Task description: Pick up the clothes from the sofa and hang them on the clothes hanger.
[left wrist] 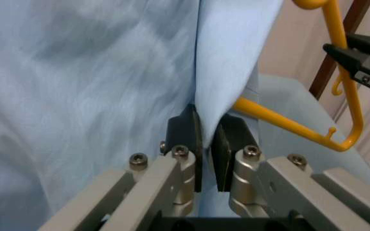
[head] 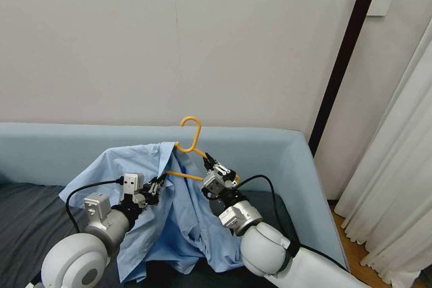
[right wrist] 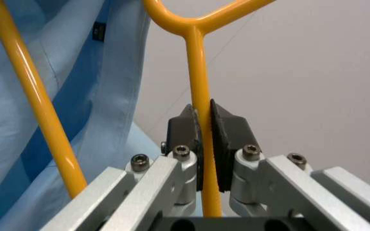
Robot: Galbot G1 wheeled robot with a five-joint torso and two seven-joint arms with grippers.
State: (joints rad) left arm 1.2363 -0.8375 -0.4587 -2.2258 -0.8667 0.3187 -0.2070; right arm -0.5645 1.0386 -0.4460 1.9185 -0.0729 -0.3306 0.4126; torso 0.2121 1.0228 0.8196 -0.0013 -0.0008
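Currently, left gripper (left wrist: 207,144) fingers pinch the limp, light shirt (head: 172,220) edge; right gripper (right wrist: 204,125) clamps the stiff hanger (head: 192,136) bar.

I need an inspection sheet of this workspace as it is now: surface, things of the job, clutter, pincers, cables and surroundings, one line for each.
Surface: light blue sofa with a dark seat.
Job's things: blue shirt draped partly over a yellow hanger, both held up in front of the sofa back.
Clutter: nothing seen.
Pincers: left pincer shut on a fold of the shirt; right pincer shut on a bar of the hanger.
Cables: black cables loop out beside both forearms, near the shirt.
Surroundings: plain wall behind the sofa; dark post and pale curtain on the robot's right.
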